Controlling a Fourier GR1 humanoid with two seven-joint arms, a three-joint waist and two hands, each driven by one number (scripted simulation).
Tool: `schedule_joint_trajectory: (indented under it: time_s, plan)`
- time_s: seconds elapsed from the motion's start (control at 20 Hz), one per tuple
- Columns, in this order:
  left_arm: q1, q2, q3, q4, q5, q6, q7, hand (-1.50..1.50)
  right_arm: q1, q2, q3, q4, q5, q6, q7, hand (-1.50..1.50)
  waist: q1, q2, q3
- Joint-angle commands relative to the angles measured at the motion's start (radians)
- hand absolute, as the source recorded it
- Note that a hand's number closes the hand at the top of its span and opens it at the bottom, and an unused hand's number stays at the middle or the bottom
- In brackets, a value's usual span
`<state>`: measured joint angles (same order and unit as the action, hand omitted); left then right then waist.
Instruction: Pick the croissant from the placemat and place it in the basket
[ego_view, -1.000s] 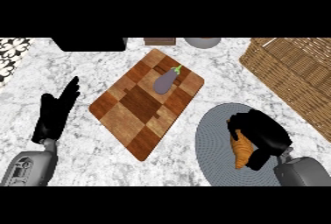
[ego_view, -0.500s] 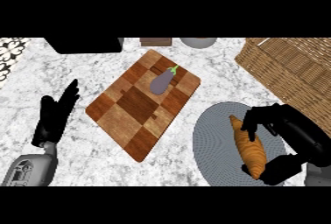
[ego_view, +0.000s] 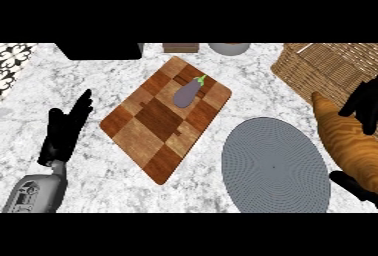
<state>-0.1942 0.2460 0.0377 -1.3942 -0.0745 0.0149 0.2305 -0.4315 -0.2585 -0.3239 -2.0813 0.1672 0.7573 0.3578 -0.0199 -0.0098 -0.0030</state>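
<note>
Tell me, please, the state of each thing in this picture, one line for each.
Croissant: lifted off the placemat, held in the right hand.
Right hand: curled round the croissant.
Left hand: open, resting at the left.
Placemat: flat, nothing on it.
Basket: upright; inside hard to see.
Eggplant: lying on the cutting board.

The table (ego_view: 133, 200) has a white and grey marble top. A brown checkered wooden board (ego_view: 159, 125) lies on it, turned at a slant. At the far edge sit a big black box (ego_view: 100, 50), a small brown block (ego_view: 181, 47) and a grey bowl (ego_view: 229, 48).
</note>
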Motion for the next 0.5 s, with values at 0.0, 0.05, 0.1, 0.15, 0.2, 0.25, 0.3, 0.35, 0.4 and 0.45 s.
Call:
schedule_joint_trajectory:
  time_s: [0.0, 0.05, 0.1, 0.15, 0.2, 0.25, 0.3, 0.35, 0.4, 0.45]
  plan:
    - [-0.024, 0.009, 0.016, -0.011, 0.021, -0.019, 0.032, 0.00, -0.214, -0.094, -0.122, 0.091, -0.196, 0.021, 0.224, 1.50, 0.014, 0.003, 0.001]
    - [-0.007, -0.011, 0.005, 0.006, -0.012, 0.015, -0.010, 0.00, -0.196, -0.096, -0.125, 0.016, -0.250, 0.015, 0.305, 1.50, 0.007, 0.003, 0.001]
    - [-0.009, -0.018, -0.003, 0.003, -0.010, 0.012, 0.001, 0.00, -0.306, -0.131, -0.099, 0.089, -0.244, -0.013, 0.363, 1.50, 0.015, 0.003, 0.000]
    - [-0.019, 0.001, 0.018, 0.018, 0.002, -0.005, -0.011, 0.00, -0.320, -0.171, -0.122, 0.095, -0.276, -0.013, 0.383, 1.50, 0.014, 0.004, 0.001]
    - [-0.051, 0.010, 0.004, 0.029, -0.023, -0.002, 0.015, 0.00, -0.376, -0.198, -0.134, 0.123, -0.305, -0.031, 0.424, 1.50, 0.010, 0.004, 0.001]
    - [-0.049, -0.018, -0.002, 0.015, -0.013, 0.006, 0.016, 0.00, -0.400, -0.214, -0.107, 0.156, -0.268, -0.056, 0.439, 1.50, 0.018, 0.006, 0.001]
    - [-0.060, -0.008, 0.001, 0.039, -0.014, -0.005, 0.008, 0.00, -0.459, -0.295, -0.141, 0.246, -0.235, -0.029, 0.393, 1.50, 0.022, 0.009, 0.001]
    - [-0.044, -0.003, 0.005, 0.028, -0.005, -0.020, -0.003, 0.00, -0.456, -0.307, -0.116, 0.256, -0.210, -0.029, 0.391, 1.50, 0.025, 0.009, 0.002]
    - [0.001, -0.010, -0.011, -0.042, -0.018, -0.002, 0.030, 0.00, -0.415, -0.354, -0.138, 0.251, -0.188, 0.016, 0.334, 1.50, 0.029, 0.008, 0.003]
    - [-0.037, 0.004, 0.002, -0.014, 0.000, -0.024, 0.025, 0.00, -0.420, -0.392, -0.082, 0.261, -0.096, 0.043, 0.325, 1.50, 0.035, 0.013, 0.002]
